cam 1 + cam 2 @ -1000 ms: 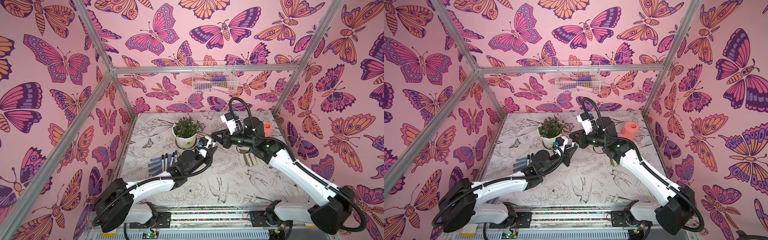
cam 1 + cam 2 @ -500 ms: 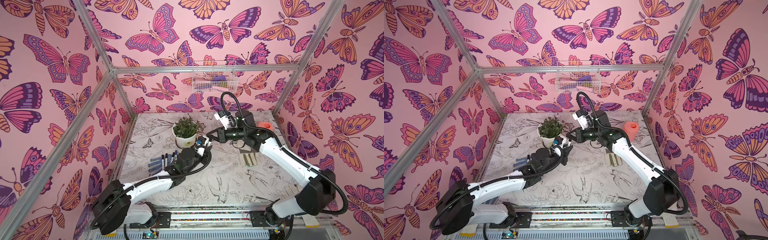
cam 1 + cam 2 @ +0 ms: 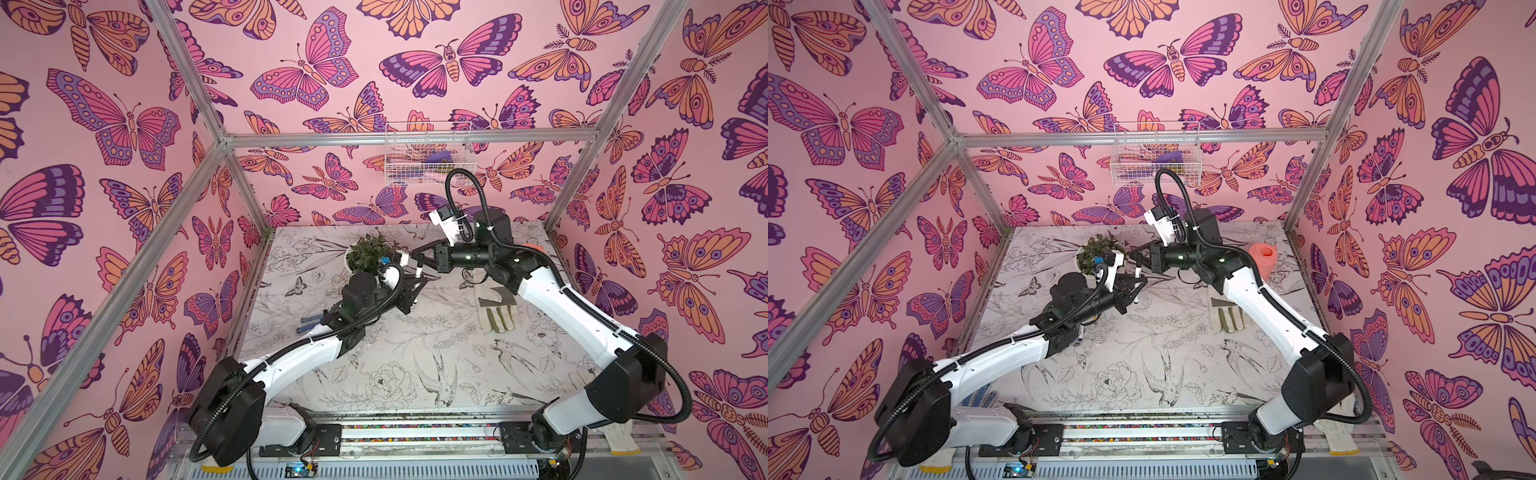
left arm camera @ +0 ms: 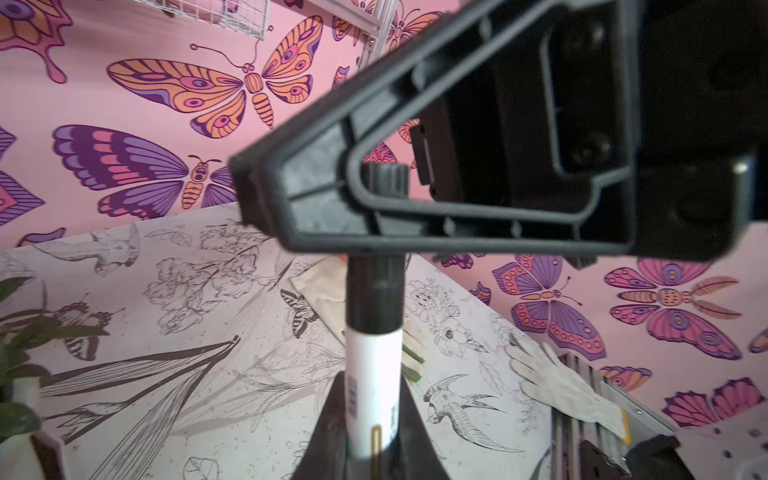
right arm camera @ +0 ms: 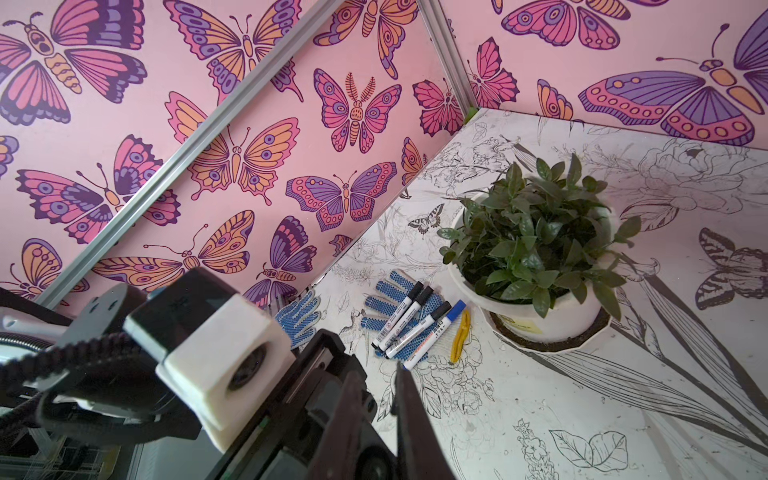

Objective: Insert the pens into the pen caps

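Note:
My left gripper is shut on the white barrel of a pen, held upright above the table. A black pen cap sits on the pen's upper end. My right gripper reaches in from the right, and its fingers are shut on that cap. In both top views the two grippers meet just right of the plant, left gripper below right gripper. Several other pens lie side by side on a blue glove, three with black caps and one with a blue cap.
A potted plant in a white pot stands beside the lying pens. A small yellow piece lies between them. A pale glove lies at mid-right, an orange-red object at back right, a wire basket on the rear wall.
Both grippers, still joined at the pen, have risen and shifted a little toward the back. The right arm's wrist and forearm have swung rearward.

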`<state>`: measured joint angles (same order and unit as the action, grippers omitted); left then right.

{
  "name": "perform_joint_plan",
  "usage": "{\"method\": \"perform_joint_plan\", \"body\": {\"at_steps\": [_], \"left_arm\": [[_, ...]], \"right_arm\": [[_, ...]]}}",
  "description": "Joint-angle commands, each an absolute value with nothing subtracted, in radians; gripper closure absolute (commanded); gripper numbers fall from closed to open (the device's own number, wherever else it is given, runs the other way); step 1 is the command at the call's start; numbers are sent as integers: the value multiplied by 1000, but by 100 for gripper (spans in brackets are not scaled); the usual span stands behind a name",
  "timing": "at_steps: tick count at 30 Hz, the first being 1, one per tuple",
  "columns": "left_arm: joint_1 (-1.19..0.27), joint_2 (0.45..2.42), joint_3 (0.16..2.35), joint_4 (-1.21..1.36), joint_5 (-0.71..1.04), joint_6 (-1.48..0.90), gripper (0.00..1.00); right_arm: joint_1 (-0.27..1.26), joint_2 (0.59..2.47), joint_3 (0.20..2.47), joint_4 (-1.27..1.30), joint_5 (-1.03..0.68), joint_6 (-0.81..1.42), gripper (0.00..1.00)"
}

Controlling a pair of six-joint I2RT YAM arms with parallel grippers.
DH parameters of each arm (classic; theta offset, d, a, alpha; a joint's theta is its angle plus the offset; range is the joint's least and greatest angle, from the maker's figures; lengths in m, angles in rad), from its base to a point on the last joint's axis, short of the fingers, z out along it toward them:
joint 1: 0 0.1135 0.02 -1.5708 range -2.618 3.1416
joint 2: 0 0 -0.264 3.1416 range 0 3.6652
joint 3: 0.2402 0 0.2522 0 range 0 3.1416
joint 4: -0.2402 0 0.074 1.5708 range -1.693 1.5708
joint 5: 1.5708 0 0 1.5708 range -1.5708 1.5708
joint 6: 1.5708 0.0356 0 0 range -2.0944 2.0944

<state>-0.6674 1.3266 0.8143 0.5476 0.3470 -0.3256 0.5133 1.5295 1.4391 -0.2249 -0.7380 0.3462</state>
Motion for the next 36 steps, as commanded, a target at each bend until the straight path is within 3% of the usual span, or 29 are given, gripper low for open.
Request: {"method": "perform_joint_plan", "body": {"at_steps": [1, 10, 16, 26, 36], "left_arm": [[-657, 1239, 982, 1020, 447, -341, 100], [-667, 1210, 919, 1005, 400, -317, 100], [-626, 1243, 930, 1036, 265, -314, 100], [-619, 1328, 1096, 1013, 159, -91, 100], [-622, 1360, 1145, 1074, 179, -98, 100]], "right_arm": [[512, 1593, 1348, -570, -816, 348, 100], [478, 1602, 1344, -560, -922, 385, 100], [553, 1667, 1377, -743, -856, 251, 100], [620, 1764, 1409, -950, -685, 112, 100], [633, 1776, 1419, -938, -683, 120, 100]]}}
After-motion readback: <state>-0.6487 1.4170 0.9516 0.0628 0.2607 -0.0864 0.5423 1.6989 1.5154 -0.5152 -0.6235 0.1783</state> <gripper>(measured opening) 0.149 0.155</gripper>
